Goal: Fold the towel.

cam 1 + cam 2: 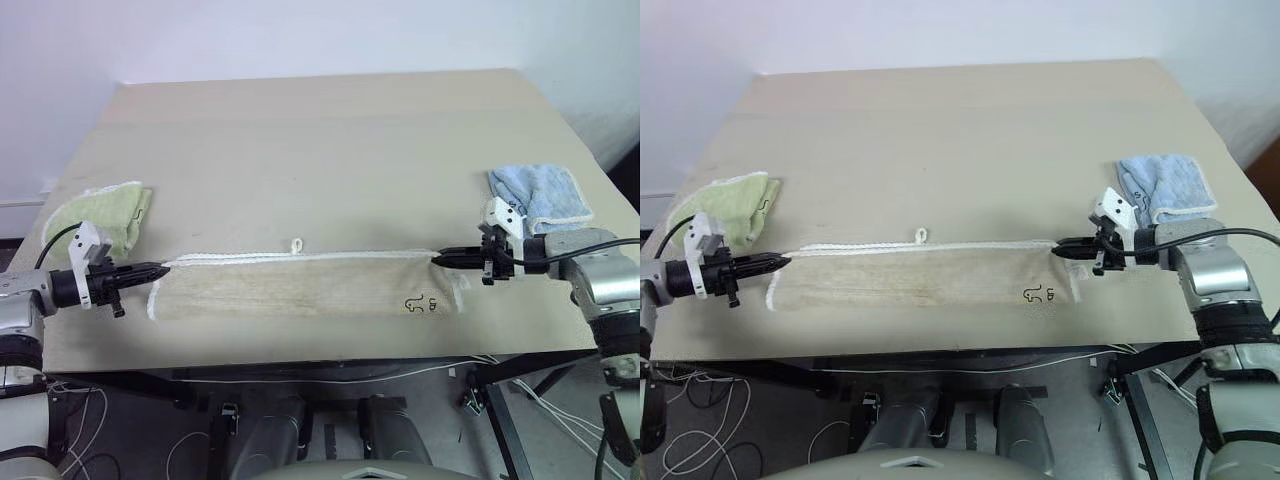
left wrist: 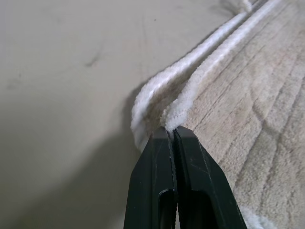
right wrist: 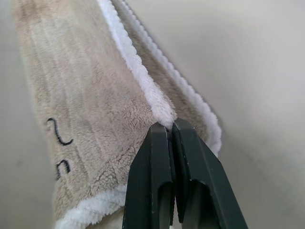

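Towel (image 1: 300, 285) lies folded lengthwise on the tabletop (image 1: 330, 150), its under layer's far edge showing; left fingers (image 2: 162, 157) and right fingers (image 3: 164, 143) pinch its far corners.

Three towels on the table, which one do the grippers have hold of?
The beige terry towel with white corded edging, folded into a long strip at the near edge; a gripper pinches each end. The green folded towel and blue folded towel lie untouched.

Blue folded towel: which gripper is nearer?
Right. The right gripper, shut on the far right corner of the towel, sits just in front of the blue folded towel. The left gripper grips the opposite corner, by the green folded towel.
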